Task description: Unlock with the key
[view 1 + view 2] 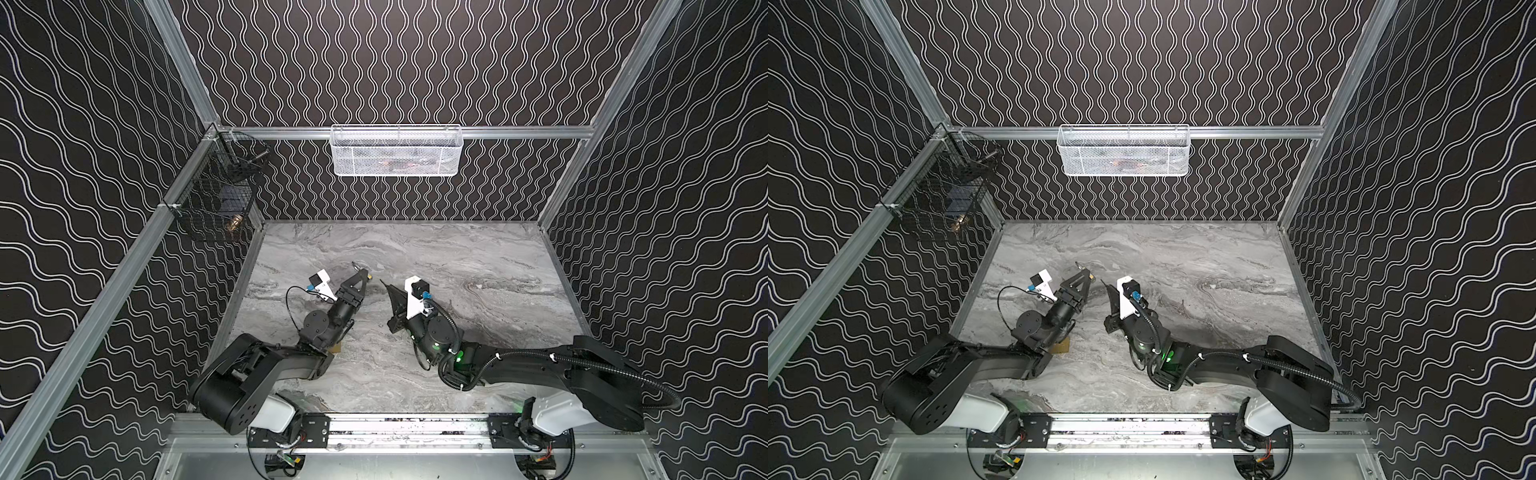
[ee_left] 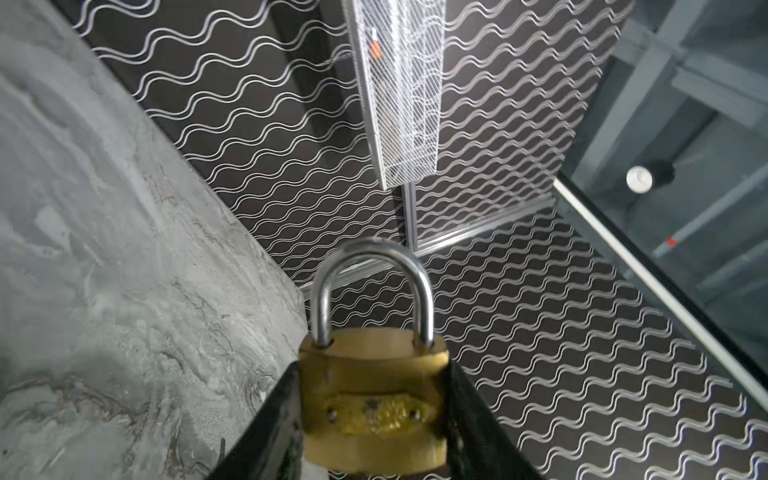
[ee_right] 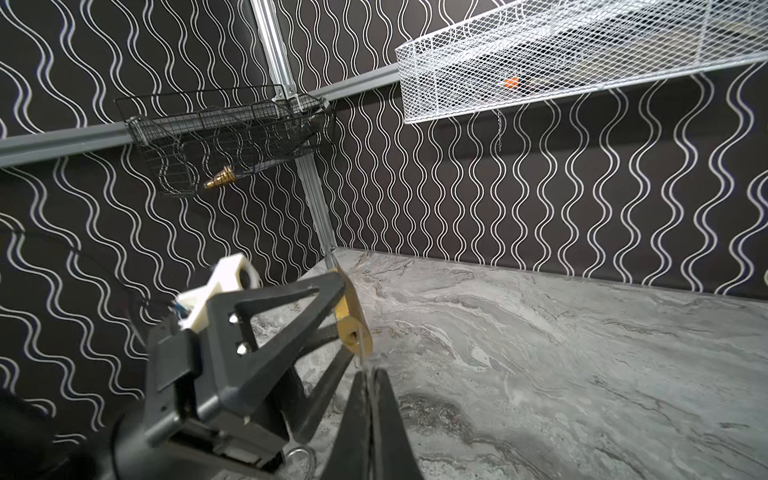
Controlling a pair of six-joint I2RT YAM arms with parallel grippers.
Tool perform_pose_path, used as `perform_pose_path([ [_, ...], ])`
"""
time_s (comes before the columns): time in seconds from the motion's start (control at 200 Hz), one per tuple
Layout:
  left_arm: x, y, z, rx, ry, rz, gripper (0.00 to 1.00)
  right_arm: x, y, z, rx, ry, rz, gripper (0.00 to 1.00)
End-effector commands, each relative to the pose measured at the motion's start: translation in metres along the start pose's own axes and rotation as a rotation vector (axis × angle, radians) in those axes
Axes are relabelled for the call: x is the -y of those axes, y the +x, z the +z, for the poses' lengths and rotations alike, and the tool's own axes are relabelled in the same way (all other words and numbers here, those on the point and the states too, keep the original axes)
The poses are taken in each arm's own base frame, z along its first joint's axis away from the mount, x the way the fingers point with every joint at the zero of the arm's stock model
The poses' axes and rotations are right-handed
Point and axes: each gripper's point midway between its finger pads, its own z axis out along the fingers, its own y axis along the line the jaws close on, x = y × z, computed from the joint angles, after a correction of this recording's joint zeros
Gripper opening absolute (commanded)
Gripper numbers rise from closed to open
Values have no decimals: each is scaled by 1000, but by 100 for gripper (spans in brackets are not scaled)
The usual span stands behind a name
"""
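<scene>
A brass padlock (image 2: 370,399) with a silver shackle (image 2: 328,299) is held off the marble table by its narrow edges, with my left gripper (image 2: 374,365) holding the body. In both top views it shows as a small brass spot (image 1: 369,274) (image 1: 1090,274) at the left fingertips. In the right wrist view the padlock's underside (image 3: 352,328) with its keyhole faces my right gripper (image 3: 369,374). That gripper is shut on a thin key (image 3: 363,365), seen edge-on, whose tip sits just short of the keyhole. In the top views the right gripper (image 1: 382,283) points at the padlock from the right.
A white mesh basket (image 1: 395,151) hangs on the back rail. A black wire basket (image 1: 220,195) holding a brass stepped bit (image 3: 220,178) hangs at the back left. A tan piece (image 1: 336,348) lies under the left arm, and a metal ring (image 3: 300,457) hangs by the right gripper.
</scene>
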Motion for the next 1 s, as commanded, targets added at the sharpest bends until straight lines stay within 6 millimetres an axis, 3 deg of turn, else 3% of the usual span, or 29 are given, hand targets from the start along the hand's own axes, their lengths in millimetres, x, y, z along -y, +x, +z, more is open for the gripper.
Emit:
perform_pose_path([
  [0.0, 10, -16, -5, 83, 43, -142, 0, 2, -2, -3, 22, -3, 50, 0],
  [0.531, 9, -25, -19, 126, 43, -258, 0, -28, 21, 28, -30, -51, -5, 0],
  [0.996, 12, -25, -20, 123, 52, -259, 0, -36, 39, 41, -82, -60, -12, 0],
])
